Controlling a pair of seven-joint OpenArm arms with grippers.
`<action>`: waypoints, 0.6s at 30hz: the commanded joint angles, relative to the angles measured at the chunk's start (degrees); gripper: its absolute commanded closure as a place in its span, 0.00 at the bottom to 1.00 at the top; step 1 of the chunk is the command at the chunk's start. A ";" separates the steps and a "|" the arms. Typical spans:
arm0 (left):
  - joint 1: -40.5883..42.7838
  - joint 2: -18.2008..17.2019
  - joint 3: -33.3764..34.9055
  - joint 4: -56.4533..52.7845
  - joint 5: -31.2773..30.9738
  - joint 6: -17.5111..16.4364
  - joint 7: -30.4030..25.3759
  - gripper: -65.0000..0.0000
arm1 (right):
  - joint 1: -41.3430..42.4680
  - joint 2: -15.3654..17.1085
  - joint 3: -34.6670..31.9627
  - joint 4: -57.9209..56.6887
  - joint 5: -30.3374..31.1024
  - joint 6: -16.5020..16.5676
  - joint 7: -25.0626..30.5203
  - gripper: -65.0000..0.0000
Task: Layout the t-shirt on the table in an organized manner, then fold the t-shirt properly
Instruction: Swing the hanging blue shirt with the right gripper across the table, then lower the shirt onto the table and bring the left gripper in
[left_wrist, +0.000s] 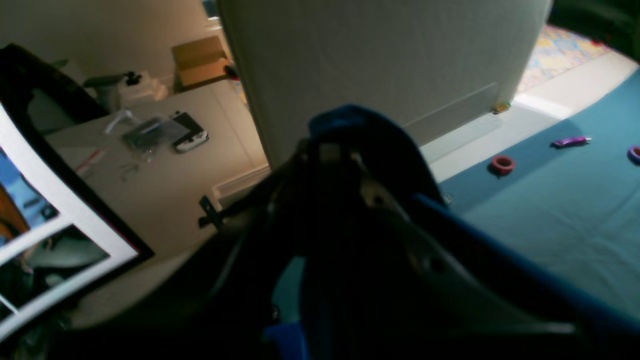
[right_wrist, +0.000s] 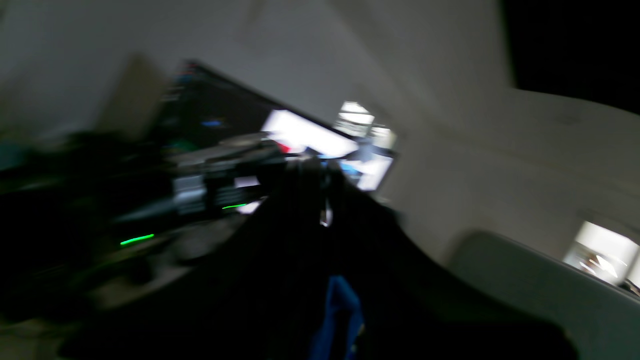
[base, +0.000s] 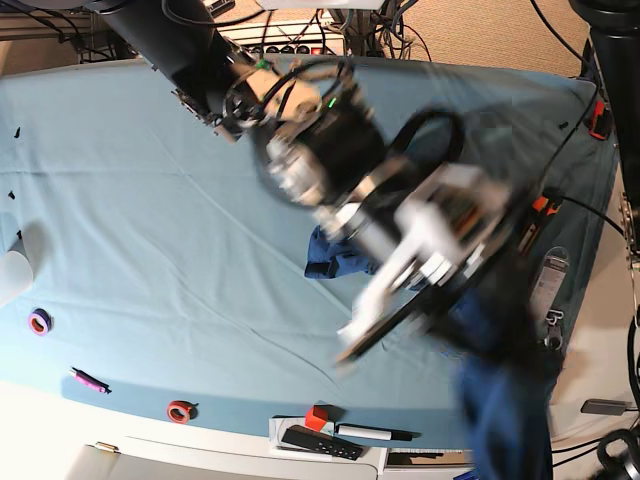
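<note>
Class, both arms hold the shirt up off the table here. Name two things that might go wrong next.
1. The shirt hangs past the table edge, so a release might drop it on the floor.
2. It is bunched; part hides under the arms, so it may land twisted.

You are looking at a robotics lab: a bench (base: 120, 200) draped in teal cloth, cables (base: 300, 30) bundled along its far edge, tape rolls (base: 180, 411) and a marker (base: 372, 433) near the front, and a monitor (left_wrist: 65, 235) beside a cluttered desk (left_wrist: 165, 165).
</note>
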 joint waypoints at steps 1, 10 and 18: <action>-1.97 -0.20 -0.44 0.81 -1.05 0.24 -1.75 1.00 | 1.49 -0.70 1.99 0.74 -0.72 -1.64 2.01 1.00; 1.84 1.97 -0.44 0.81 -1.49 -0.02 -1.92 1.00 | 0.66 -0.68 5.81 0.74 -1.42 -4.48 -2.12 1.00; 3.28 7.78 -0.44 0.81 -2.97 -0.24 -1.66 1.00 | -4.79 -0.28 6.73 0.72 -8.46 -5.20 -7.26 1.00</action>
